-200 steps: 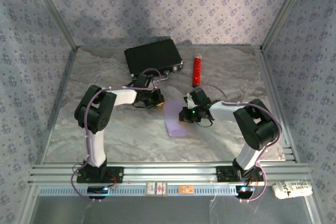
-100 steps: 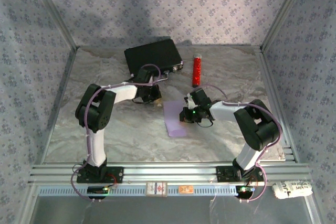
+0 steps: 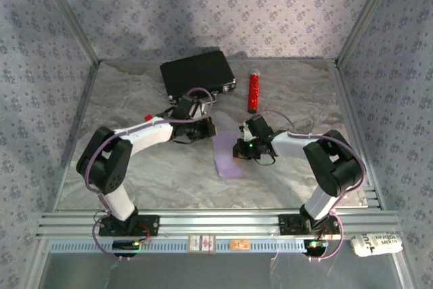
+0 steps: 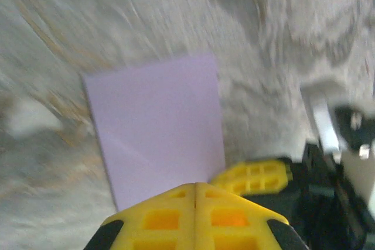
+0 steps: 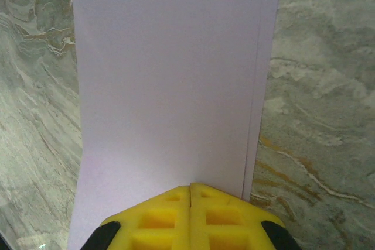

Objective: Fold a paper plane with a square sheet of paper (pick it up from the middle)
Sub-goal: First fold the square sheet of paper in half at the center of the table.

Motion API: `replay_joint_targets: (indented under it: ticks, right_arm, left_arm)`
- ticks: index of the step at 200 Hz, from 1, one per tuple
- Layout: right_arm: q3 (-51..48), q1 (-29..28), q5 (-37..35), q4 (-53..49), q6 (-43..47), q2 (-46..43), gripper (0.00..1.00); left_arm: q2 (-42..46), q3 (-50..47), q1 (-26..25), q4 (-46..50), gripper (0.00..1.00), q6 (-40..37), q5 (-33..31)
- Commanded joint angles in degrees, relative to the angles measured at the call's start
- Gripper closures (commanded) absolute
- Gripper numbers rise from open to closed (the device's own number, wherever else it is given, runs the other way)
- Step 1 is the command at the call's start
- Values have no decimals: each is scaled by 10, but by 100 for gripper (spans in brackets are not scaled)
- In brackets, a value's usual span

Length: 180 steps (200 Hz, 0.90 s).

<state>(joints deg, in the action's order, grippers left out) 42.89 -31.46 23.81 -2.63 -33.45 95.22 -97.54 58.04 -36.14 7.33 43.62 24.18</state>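
Observation:
The square sheet of paper (image 3: 227,156) lies flat on the marbled table, folded to a lilac rectangle with one layer's edge showing along its right side (image 5: 170,86). My right gripper (image 5: 190,187) is shut, with its yellow tips resting on the sheet's right edge (image 3: 237,148). At the sheet's far end my left gripper (image 3: 208,129) is also shut, its tips (image 4: 195,184) above the far edge of the paper (image 4: 155,124). The right gripper's yellow fingers (image 4: 253,176) show beside the paper in the left wrist view. No paper sits between either pair of jaws.
A black case (image 3: 197,72) lies at the back of the table, with a red cylinder (image 3: 254,91) to its right. A small red block (image 3: 147,117) sits by the left arm. Metal frame posts and patterned walls close in the table; an aluminium rail (image 3: 216,223) runs along the front.
The left arm's elbow swung out to the left and its gripper rose near the paper's far end. The paper's shape has hardly changed. The right gripper stayed put.

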Motion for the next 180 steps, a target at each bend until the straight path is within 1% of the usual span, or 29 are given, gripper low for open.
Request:
replay_joint_targets:
  ticks: [1,31,52,88,136,155,180]
  right_arm:
    - [-20,2,-38,-66,-4,6,100]
    - [-18,1,-39,-67,-4,6,100]
    - [-17,1,-40,-71,-3,5,100]
    - [-17,1,-41,-73,-2,4,100]
    - [-18,1,-41,-72,-1,6,100]
    - [-19,1,-42,-72,0,6,100]
    - [-23,2,-43,-70,-1,5,100]
  left_arm:
    - [4,-37,-17,-33,96,28,58]
    - [-9,-59,-30,-75,96,48,82]
    - [-26,-57,-35,-81,96,50,97]
    - [-45,-54,-37,-72,96,43,102]
    - [-61,-72,-37,-46,96,18,84]
    - [-61,-94,-37,-42,96,14,46]
    - [-62,-109,-37,-34,96,-3,23]
